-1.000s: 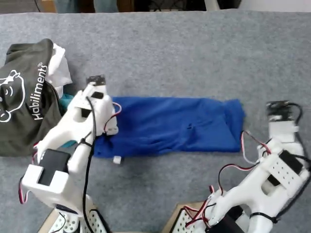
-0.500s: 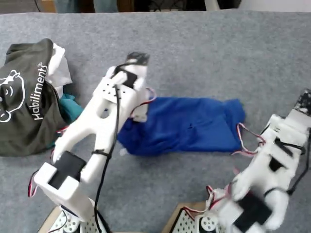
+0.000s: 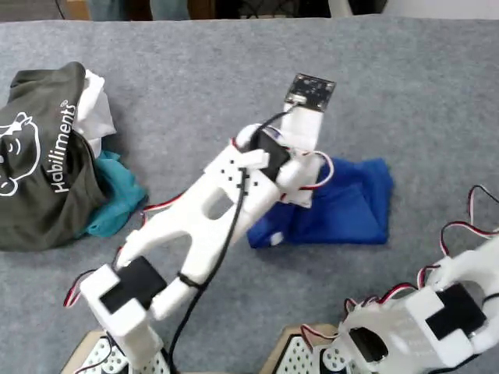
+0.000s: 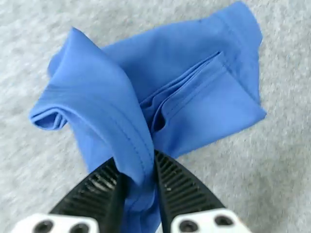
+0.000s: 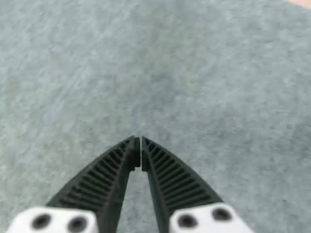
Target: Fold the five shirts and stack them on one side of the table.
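Over the table's middle, left gripper [image 4: 138, 164]: you had it clamped on a lifted fold of the blue shirt [image 4: 194, 97].
High view: the arm covered that pinch; the blue shirt lay bunched right of centre.
Right gripper [image 5: 137, 141]: closed, above bare felt.
Table [image 3: 234, 62]: grey felt; dark shirt [image 3: 39, 156] heaped at its left edge.

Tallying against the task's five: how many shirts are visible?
4. The blue shirt lies centrally, pinched by the left gripper. Piled on the table left of it: a dark green shirt on top, a white shirt and a teal shirt poking out beneath. A fifth may be hidden.
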`<state>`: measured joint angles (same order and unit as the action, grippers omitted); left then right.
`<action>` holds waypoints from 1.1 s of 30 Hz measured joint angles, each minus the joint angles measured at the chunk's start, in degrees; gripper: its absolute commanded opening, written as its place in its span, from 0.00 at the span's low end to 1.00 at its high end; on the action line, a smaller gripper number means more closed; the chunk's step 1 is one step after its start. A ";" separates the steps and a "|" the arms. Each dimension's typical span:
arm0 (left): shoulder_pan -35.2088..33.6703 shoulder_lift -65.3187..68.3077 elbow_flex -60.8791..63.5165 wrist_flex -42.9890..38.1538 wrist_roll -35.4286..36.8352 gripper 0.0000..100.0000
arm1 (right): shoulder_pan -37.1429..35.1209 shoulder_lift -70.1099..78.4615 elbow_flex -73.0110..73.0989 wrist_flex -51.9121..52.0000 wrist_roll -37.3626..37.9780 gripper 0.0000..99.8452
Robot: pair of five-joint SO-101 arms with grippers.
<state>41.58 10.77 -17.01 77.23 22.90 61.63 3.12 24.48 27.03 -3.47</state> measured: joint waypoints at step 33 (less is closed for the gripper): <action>7.65 28.48 -40.09 -3.60 -3.78 0.03 | 2.81 -2.46 -0.18 2.46 1.05 0.02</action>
<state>49.23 39.25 -57.10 73.63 19.12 64.44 0.66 24.31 29.49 -2.42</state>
